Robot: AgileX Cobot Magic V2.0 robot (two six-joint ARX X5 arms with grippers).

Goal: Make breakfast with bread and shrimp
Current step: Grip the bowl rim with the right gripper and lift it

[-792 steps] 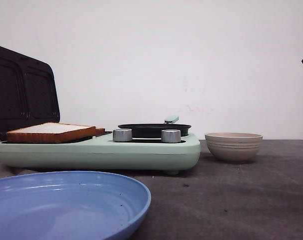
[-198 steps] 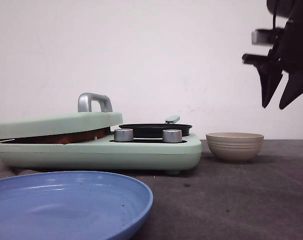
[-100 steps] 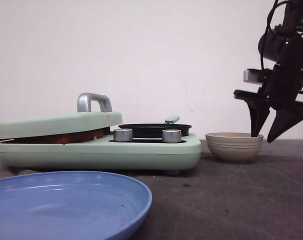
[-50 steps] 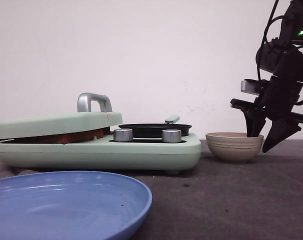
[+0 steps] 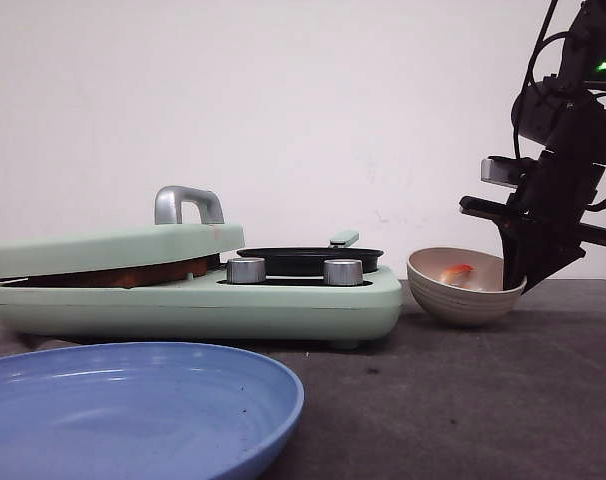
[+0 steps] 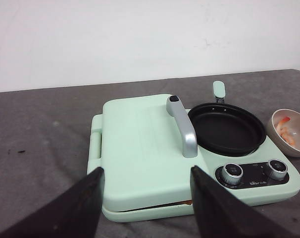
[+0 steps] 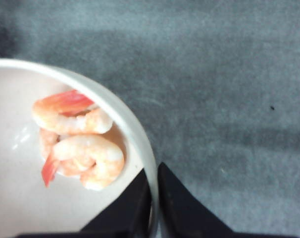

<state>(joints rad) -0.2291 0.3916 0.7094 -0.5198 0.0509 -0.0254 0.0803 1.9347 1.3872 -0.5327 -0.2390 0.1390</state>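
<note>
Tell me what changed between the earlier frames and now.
The sandwich press lid came down over the bread. The right gripper descended, clamped the bowl rim and tipped it, exposing the shrimp. The blue plate and pan stayed put.

Right arm point(image 5: 568, 120): black housing, looped black cables, green indicator light, grey metal block. Pincer fingers point(image 6: 83, 208): matte black, tapered wedges.

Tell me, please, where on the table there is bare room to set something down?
Bare grey cloth lies in front of the green breakfast maker, between the blue plate and the bowl, and left of the maker in the left wrist view. It is crowded at the bowl, where the right gripper pinches the rim beside the shrimp.
</note>
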